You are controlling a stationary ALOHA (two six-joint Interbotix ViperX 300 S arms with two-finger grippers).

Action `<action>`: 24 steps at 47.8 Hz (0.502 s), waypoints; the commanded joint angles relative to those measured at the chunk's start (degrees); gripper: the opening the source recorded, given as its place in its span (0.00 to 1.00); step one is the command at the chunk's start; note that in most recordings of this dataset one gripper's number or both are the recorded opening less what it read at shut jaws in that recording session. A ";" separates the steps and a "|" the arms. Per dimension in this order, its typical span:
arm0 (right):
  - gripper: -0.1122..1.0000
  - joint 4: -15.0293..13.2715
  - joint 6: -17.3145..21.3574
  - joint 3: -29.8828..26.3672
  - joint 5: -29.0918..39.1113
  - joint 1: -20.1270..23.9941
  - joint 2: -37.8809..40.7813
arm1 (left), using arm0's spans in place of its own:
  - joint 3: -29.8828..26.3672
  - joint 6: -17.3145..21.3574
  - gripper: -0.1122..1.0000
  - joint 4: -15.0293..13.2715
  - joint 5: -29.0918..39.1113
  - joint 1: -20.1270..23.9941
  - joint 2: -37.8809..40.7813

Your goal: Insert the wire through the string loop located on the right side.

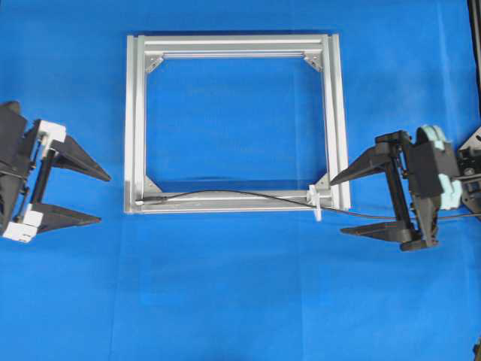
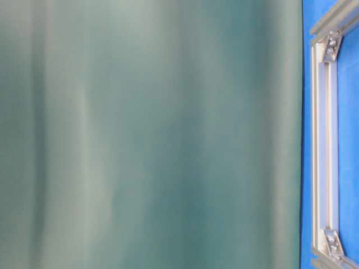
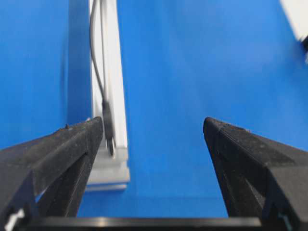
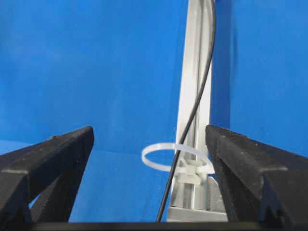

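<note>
The wire [image 1: 225, 195] is a thin black cable lying along the near bar of the aluminium frame [image 1: 135, 120]. Its plug tip [image 3: 108, 126] rests near the frame's left corner. At the right corner the white string loop [image 4: 159, 161] stands out from the bar, and the wire [image 4: 195, 110] appears to run through it, then trails off right. My left gripper [image 1: 105, 199] is open, apart from the frame's left side and holding nothing. My right gripper [image 1: 336, 207] is open too, its fingers either side of the loop without touching it.
The blue cloth [image 1: 240, 301] covers the table around the frame. A blurred grey-green surface [image 2: 151, 134] fills most of the table-level view, with only a strip of frame bar [image 2: 325, 140] showing at its right. The right arm's body [image 1: 436, 180] sits at the table's right edge.
</note>
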 commanded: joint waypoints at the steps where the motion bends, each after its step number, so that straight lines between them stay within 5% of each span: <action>1: 0.87 0.00 -0.09 -1.49 1.67 -0.44 -2.72 | -1.05 0.00 0.83 0.18 0.97 0.97 -1.93; 24: 0.87 -0.18 -0.35 -1.41 2.29 -1.05 -3.16 | -0.62 0.00 0.83 0.18 4.48 2.99 -5.89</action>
